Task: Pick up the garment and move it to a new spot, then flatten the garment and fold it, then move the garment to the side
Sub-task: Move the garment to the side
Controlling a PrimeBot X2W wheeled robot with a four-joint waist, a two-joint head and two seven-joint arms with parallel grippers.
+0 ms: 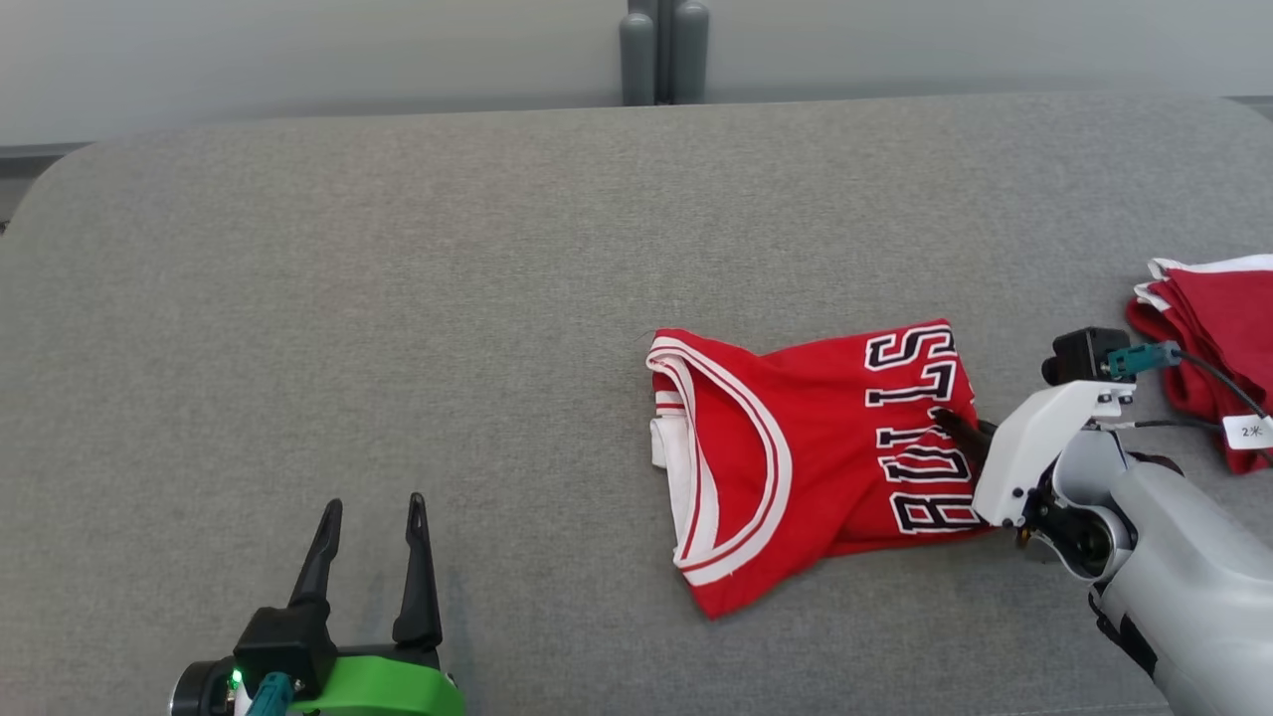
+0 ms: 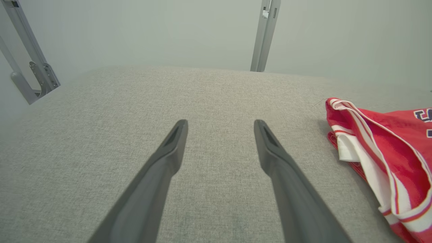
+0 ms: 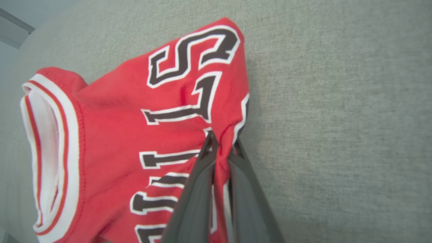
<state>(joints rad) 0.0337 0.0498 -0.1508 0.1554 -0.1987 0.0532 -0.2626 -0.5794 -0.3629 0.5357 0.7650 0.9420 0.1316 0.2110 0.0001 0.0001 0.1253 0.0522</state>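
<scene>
The garment [image 1: 796, 447] is a red jersey with white trim and black lettering, lying folded on the grey surface, right of centre. My right gripper [image 1: 955, 426] is at its right edge, shut on a pinch of the red cloth. In the right wrist view the two fingers [image 3: 199, 175] squeeze a ridge of the garment [image 3: 118, 135] between them, at my right gripper [image 3: 222, 143]. My left gripper [image 1: 373, 507] stands open at the lower left, well apart from the jersey. Its left wrist view shows my left gripper [image 2: 221, 123] with spread fingers over bare fabric, the garment [image 2: 388, 152] off to the right.
Another pile of red cloth [image 1: 1213, 338] lies at the far right edge, behind my right wrist. The grey padded surface [image 1: 398, 298] stretches wide to the left and back. A grey post [image 1: 661, 50] stands behind its far edge.
</scene>
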